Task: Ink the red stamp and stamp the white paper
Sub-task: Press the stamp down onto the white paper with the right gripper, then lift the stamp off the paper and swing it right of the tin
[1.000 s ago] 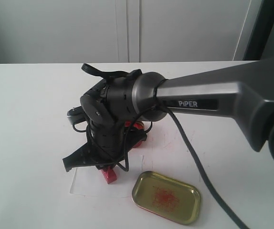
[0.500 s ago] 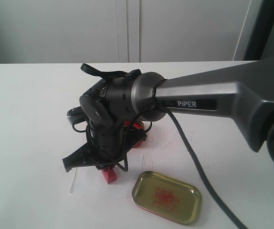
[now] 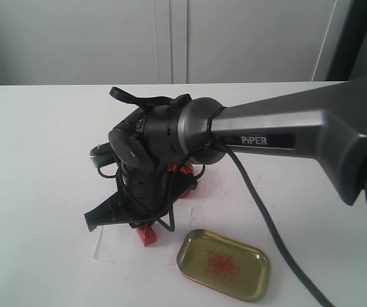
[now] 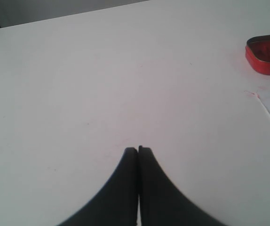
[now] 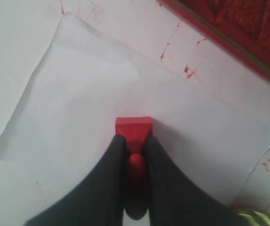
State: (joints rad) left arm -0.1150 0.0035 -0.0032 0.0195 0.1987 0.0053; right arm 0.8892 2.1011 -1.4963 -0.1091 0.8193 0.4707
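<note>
First, note the white table (image 3: 43, 160), which carries everything. The right arm (image 3: 286, 134) reaches across the middle of it in the exterior view and hides much of the work area.

Next, locate the white paper (image 5: 78, 108). It lies flat on the table below the right arm, with one corner area slightly creased. Red smears mark the table just beside it. Treat the paper as thin, light and loose. Expect it to slide under a sideways push and to cling to a wet stamp face on lifting.

The gold lid (image 3: 222, 263) lies just beside the paper, red smears inside. The red ink tin (image 5: 229, 28) sits open near the paper's far edge.

The right gripper (image 5: 134, 141) points down over the paper, its jaws pinching the rounded knob of the red stamp (image 5: 133, 127). The stamp stands upright, block base down, over the middle part of the paper. You cannot tell from these views whether the base is pressed firmly or only resting.

The left gripper (image 4: 138, 149) is pressed together on nothing, over bare table, well apart from the paper.

Regard the stamp as small, rigid and light. Its knob is round and smooth, so it may swivel between the jaws. Hold it low on the knob, close to the block, and press and lift straight.
</note>
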